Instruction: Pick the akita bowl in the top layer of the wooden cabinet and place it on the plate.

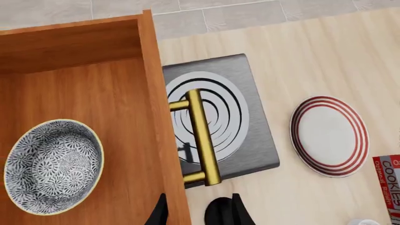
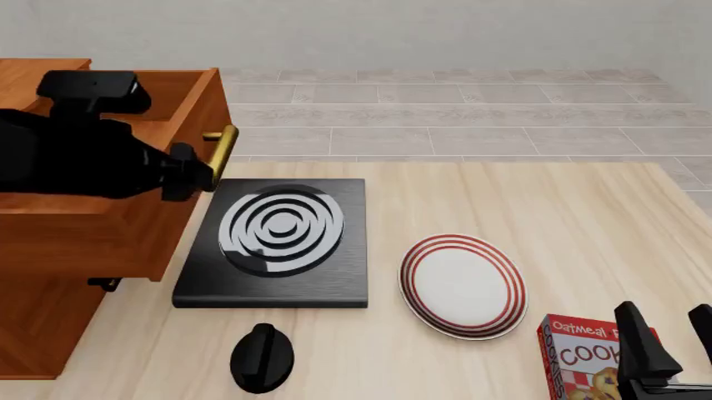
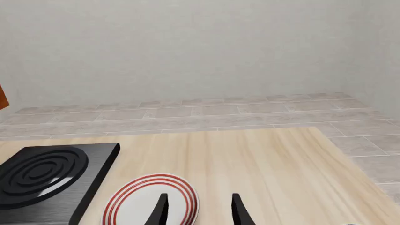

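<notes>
The small grey-speckled white akita bowl (image 1: 53,166) lies inside the open reddish wooden top drawer (image 1: 87,93). The left gripper (image 1: 196,211), open and empty, straddles the drawer's front wall and may bump it. The right gripper (image 3: 198,208) is open too.

Pale wooden table (image 2: 579,217), grey tiled floor (image 2: 445,117), plain grey wall (image 3: 200,47).

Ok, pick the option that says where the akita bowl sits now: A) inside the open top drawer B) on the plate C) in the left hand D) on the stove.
A: the akita bowl lies on the open top drawer's wooden floor; the plate is bare.
</notes>
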Motion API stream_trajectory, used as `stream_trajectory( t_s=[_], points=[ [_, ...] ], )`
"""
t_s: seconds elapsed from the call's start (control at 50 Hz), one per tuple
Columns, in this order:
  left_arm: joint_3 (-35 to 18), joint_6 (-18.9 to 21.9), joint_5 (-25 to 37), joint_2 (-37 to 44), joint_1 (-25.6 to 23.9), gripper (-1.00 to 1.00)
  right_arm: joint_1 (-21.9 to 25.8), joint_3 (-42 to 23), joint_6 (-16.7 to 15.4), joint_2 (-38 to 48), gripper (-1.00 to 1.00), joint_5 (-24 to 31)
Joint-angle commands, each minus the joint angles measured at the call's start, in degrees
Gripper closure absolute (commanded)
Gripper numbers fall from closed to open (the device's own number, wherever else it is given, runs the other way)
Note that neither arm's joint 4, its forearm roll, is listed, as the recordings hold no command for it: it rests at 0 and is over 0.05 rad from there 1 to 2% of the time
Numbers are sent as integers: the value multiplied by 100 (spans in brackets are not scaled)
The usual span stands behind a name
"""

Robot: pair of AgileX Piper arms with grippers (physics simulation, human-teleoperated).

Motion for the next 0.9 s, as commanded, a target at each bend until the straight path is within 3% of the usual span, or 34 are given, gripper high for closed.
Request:
stream_trajectory(
  t_s=[0.02, 0.54, 0.9],
  points=[
    [-381, 185, 145, 87, 65, -100, 1, 0, -1, 0, -100, -4],
    [-914, 584, 476, 227, 458, -100, -45, -10, 12, 18, -100, -29],
    [-1738, 926, 883, 598, 1087, -100, -30, -16, 13, 1, -100, -24]
  ],
)
